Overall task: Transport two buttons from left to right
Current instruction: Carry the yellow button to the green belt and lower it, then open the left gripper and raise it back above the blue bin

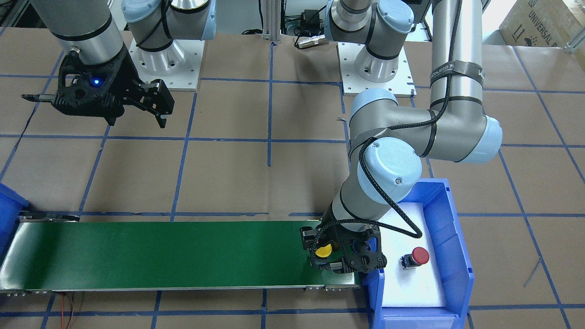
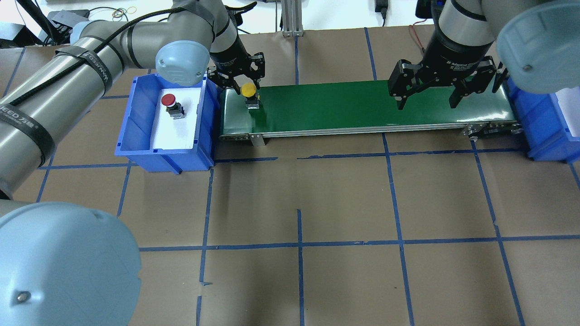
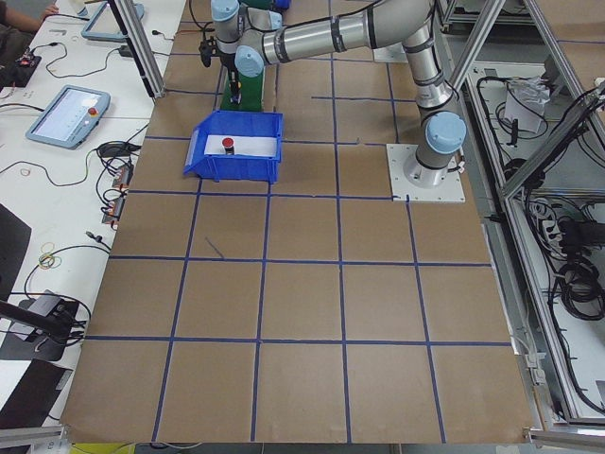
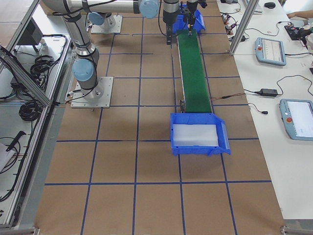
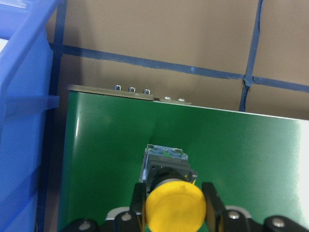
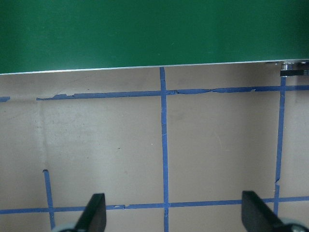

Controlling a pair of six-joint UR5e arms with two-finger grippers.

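The yellow button [image 5: 175, 207] stands upright at the left end of the green conveyor belt [image 2: 362, 104], blue rear part down. My left gripper [image 5: 175, 212] is opening around its cap, one finger on each side; both show in the overhead view [image 2: 248, 90] and the front view [image 1: 324, 251]. The red button [image 2: 170, 102] lies on white foam in the blue bin [image 2: 136, 117] beside that belt end, also in the front view [image 1: 418, 257]. My right gripper [image 2: 427, 105] is open and empty, held above the table by the belt's right end [image 6: 175, 215].
A second blue bin [image 2: 543, 136] with a white foam liner stands at the belt's right end. The brown table [image 2: 299, 203] carries a blue tape grid. The arm bases [image 1: 164, 68] stand on white plates behind the belt.
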